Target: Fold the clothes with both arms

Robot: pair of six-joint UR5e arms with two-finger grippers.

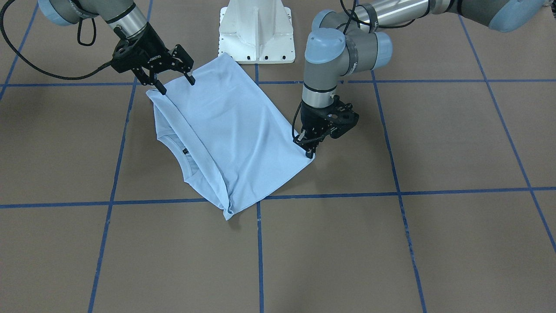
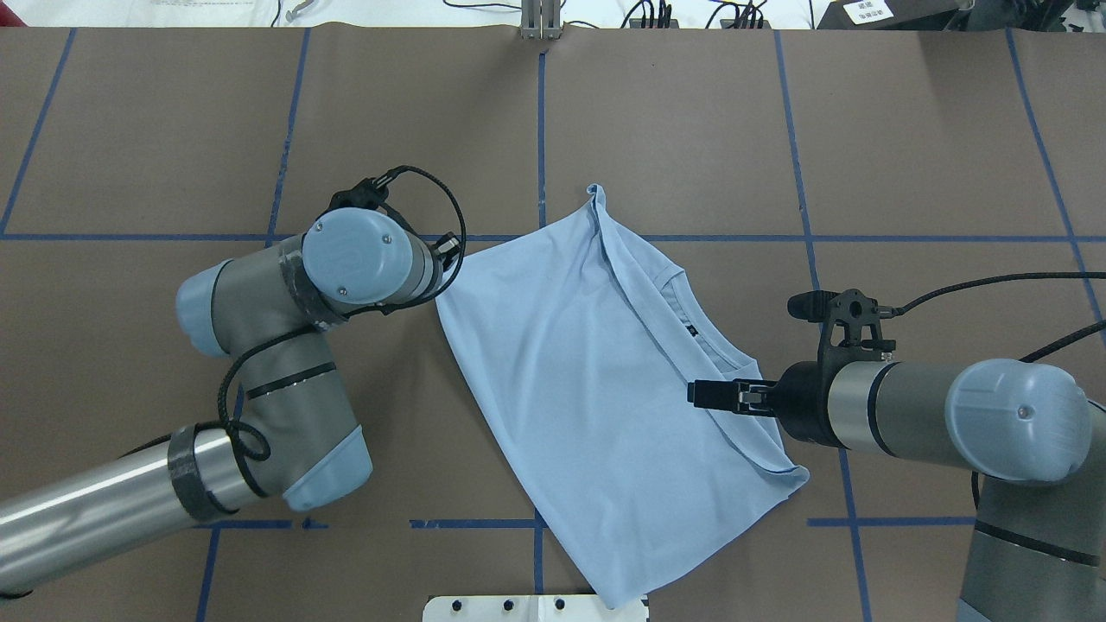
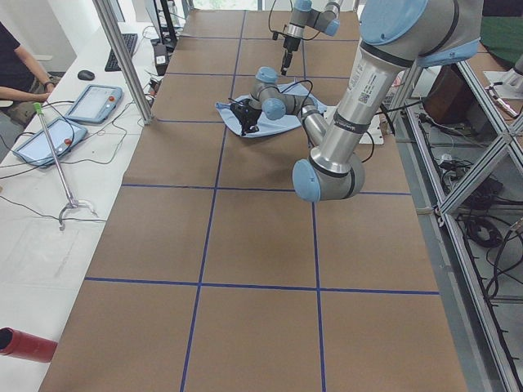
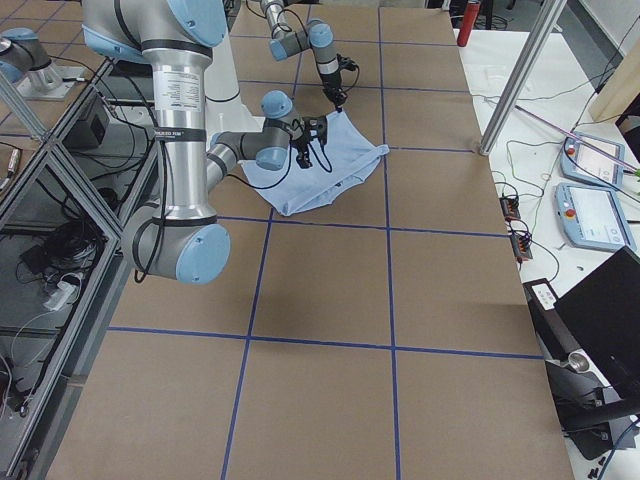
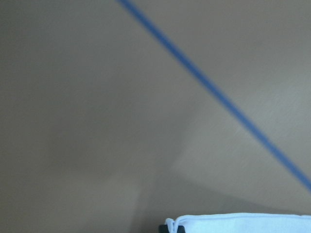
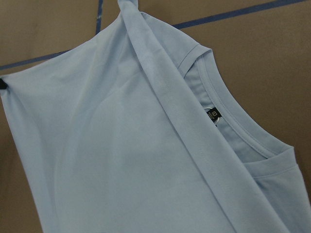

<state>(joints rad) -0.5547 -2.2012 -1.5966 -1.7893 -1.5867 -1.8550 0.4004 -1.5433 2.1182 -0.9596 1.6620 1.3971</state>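
Observation:
The pale light-blue T-shirt [image 1: 230,130] lies on the brown table, folded lengthwise. Its collar and dark neck label [image 1: 185,151] show beside the folded-over flap, and the chest print is hidden. My left gripper [image 1: 309,150] points down and is shut on the shirt's corner; the left wrist view shows the hem [image 5: 243,222] between its tips. My right gripper [image 1: 177,85] is open, with its fingertips [image 1: 162,91] at the shirt's opposite edge near the sleeve. In the overhead view the shirt [image 2: 587,389] lies between both arms, and the right gripper [image 2: 713,394] is over its edge.
The white pedestal [image 1: 257,32] stands just behind the shirt's far corner. Blue tape lines [image 1: 259,243] grid the table. An operator, tablets and a red cylinder [image 3: 24,345] are on the side bench in the exterior left view.

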